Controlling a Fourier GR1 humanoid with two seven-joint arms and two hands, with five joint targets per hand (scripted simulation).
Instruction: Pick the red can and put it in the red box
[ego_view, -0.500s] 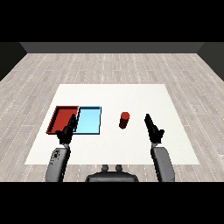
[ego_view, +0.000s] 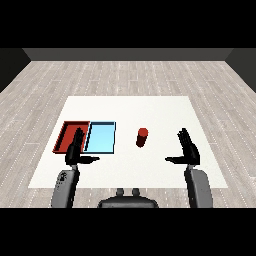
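Red can (ego_view: 142, 137) stands upright, apart from the open right hand (ego_view: 189, 151).

right hand (ego_view: 188, 150): drawn slightly to the right, it seems | left hand (ego_view: 75, 149): fingers raised over red tray (ego_view: 64, 136)

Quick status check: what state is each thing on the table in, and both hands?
red can: upright on the table, not held
red tray: nothing visible in it
light blue tray: nothing visible in it
left hand: open
right hand: open
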